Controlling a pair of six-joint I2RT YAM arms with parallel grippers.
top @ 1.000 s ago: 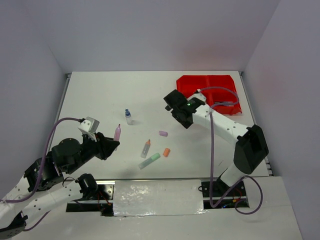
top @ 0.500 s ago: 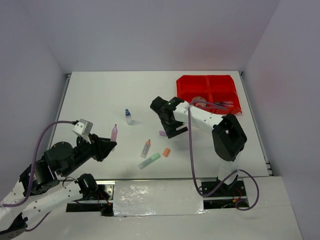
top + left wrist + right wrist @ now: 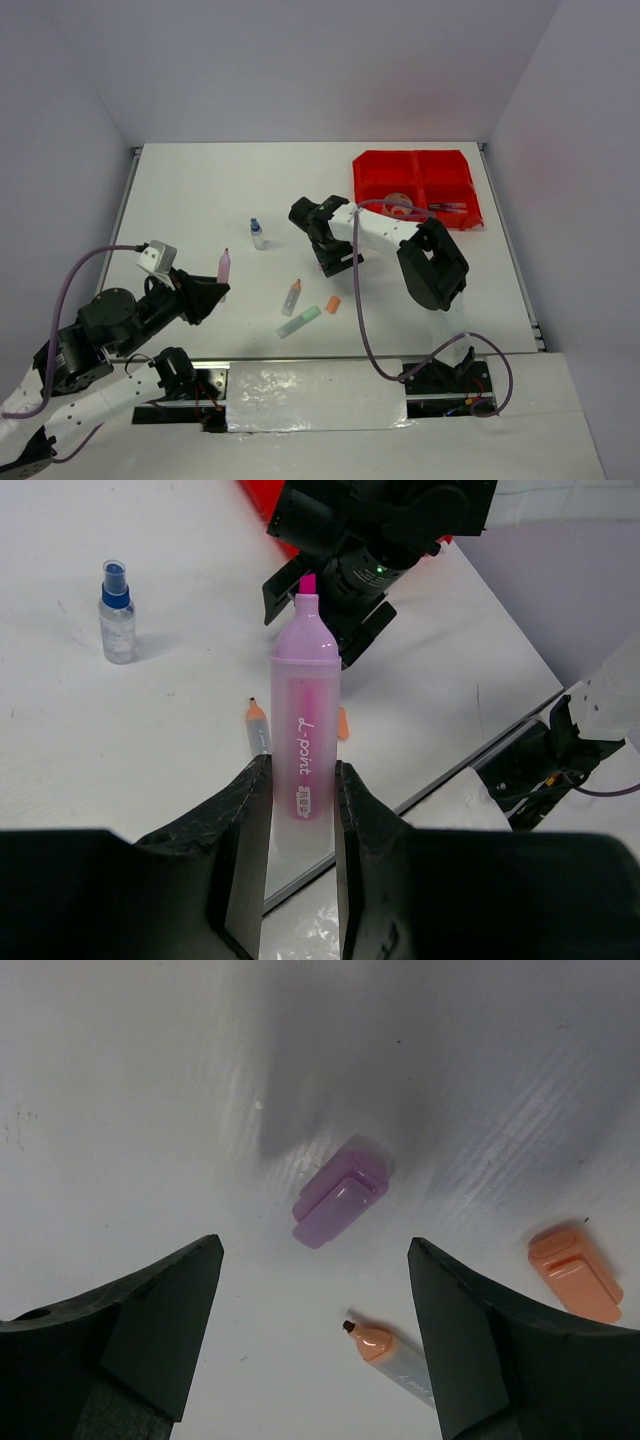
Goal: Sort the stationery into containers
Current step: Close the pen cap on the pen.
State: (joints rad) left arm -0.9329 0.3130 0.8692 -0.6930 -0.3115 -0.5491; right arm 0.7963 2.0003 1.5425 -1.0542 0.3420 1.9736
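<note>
Right claw (image 3: 315,1250), wide open, hovers over the lilac plastic cap (image 3: 338,1205) mid-frame on the worktop (image 3: 120,1080); centre, descend, pinch its narrow sides. Left claw (image 3: 301,770) grips the pink translucent highlighter (image 3: 303,670), seemingly aloft.

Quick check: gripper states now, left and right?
Left gripper: shut on the pink highlighter, which is uncapped with its tip up.
Right gripper: open, holding nothing, over the purple cap.

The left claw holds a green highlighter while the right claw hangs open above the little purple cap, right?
The highlighter in the left claw is pink, not green; the left wrist view shows it. The right claw does hang open above the purple cap.
</note>
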